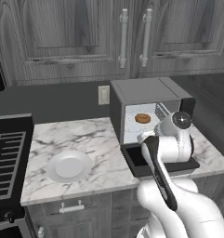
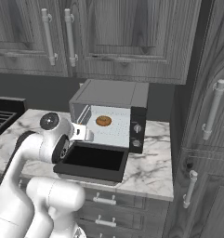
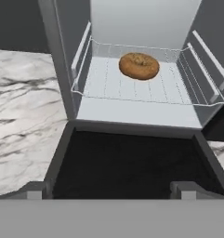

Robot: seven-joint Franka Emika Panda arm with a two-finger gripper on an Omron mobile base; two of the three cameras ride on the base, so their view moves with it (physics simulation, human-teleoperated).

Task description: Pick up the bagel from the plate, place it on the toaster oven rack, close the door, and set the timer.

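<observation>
- The stove (image 1: 9, 153) is at the far left, with black grates.
- The plate (image 1: 69, 166) sits on the counter (image 1: 85, 139) between the stove and the oven. It is round, white and flat, with nothing on it.
- The oven (image 1: 148, 93) is a dark grey box standing on the counter, to the right of the plate.
- The door (image 3: 132, 162) hangs wide open. It lies flat and points out toward the arm. Its long side runs across the front of the oven. The window in it looks black.
- The rack (image 3: 132, 86) is a pale grey grid. It lies flat inside the oven.
- The bagel (image 3: 139, 65) lies flat on the rack, near the back, about midway between left and right. It is a small golden-brown ring and its top is darker. The hole looks almost closed.
- The gripper (image 3: 108, 189) hangs just above the front edge of the door. Its two fingers (image 3: 36, 189) are spread wide apart. It holds nothing, and the bagel is well apart from it.
- Two knobs (image 2: 137, 135) sit on the oven's dark right side panel, one above the other.
</observation>
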